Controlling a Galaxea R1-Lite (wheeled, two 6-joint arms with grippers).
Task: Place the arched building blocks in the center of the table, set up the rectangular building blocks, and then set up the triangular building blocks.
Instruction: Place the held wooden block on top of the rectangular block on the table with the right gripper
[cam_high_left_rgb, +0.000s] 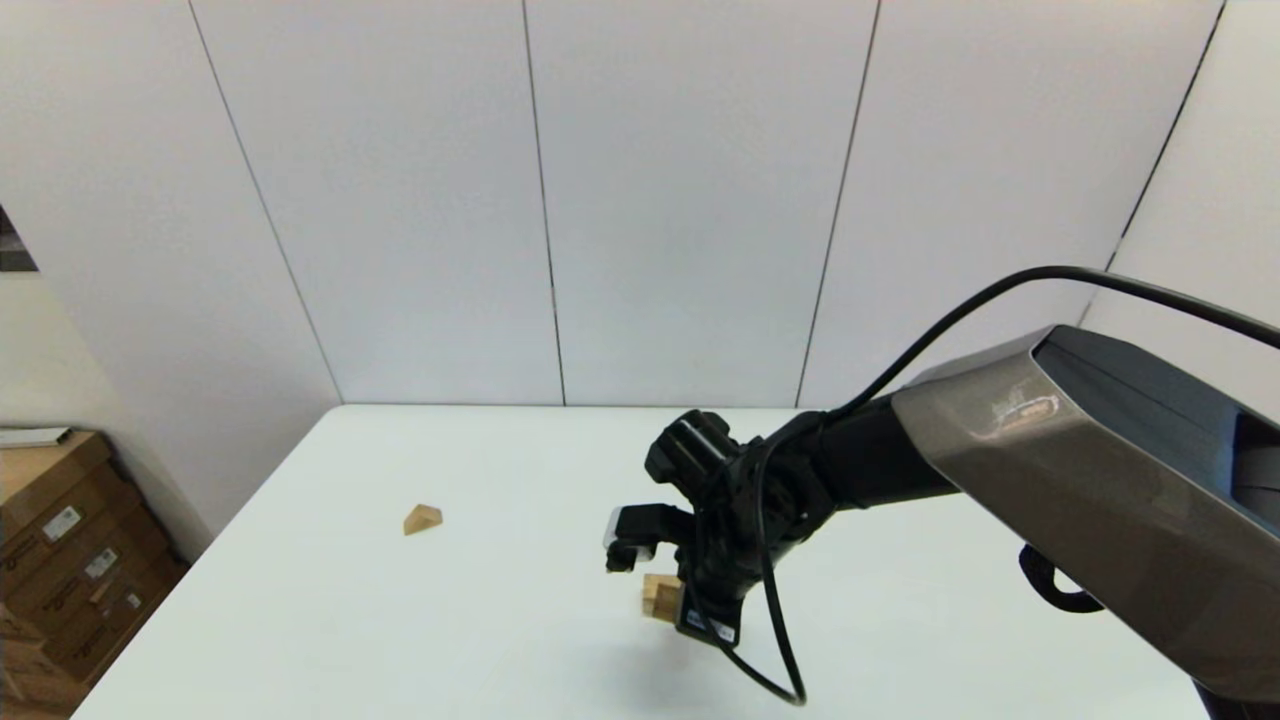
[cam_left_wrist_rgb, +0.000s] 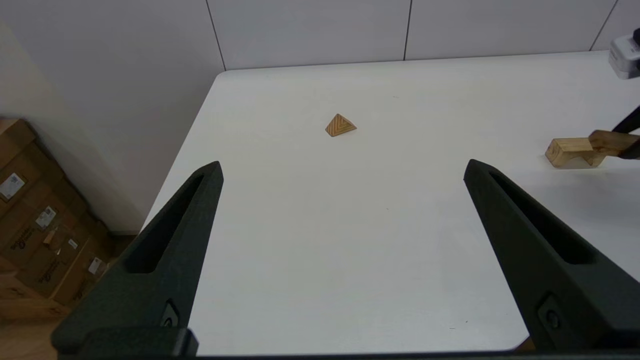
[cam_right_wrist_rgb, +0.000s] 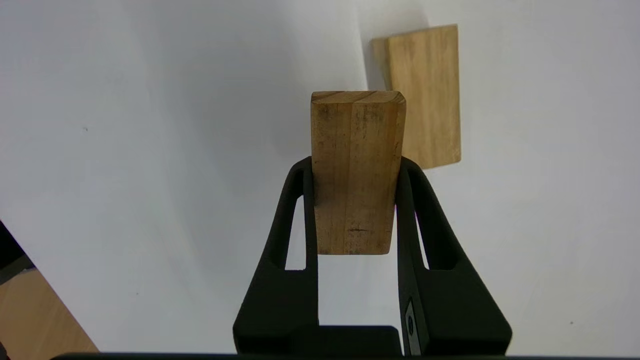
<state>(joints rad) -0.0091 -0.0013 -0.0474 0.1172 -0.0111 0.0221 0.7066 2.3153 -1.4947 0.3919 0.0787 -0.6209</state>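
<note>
Off on the left, the left gripper (cam_left_wrist_rgb: 342, 164) hangs idle over the near left part of the table (cam_high_left_rgb: 300, 620), its fingers spread wide and holding nothing. Ahead of it the triangular block (cam_high_left_rgb: 422, 519) sits alone on the left half, well apart from the rest. Toward the middle, the right gripper (cam_right_wrist_rgb: 355, 164) is clamped across the narrow width of the rectangular block (cam_right_wrist_rgb: 357, 125), low over the table. The arched block stands just beside it, past the fingertips. To my eye this is the placing of the rectangular block on the arch. It wants lowering level onto the top of the arch. The fingers should part only once it is seated, then lift straight up, so they don't nudge the slab or tip the arch.
</note>
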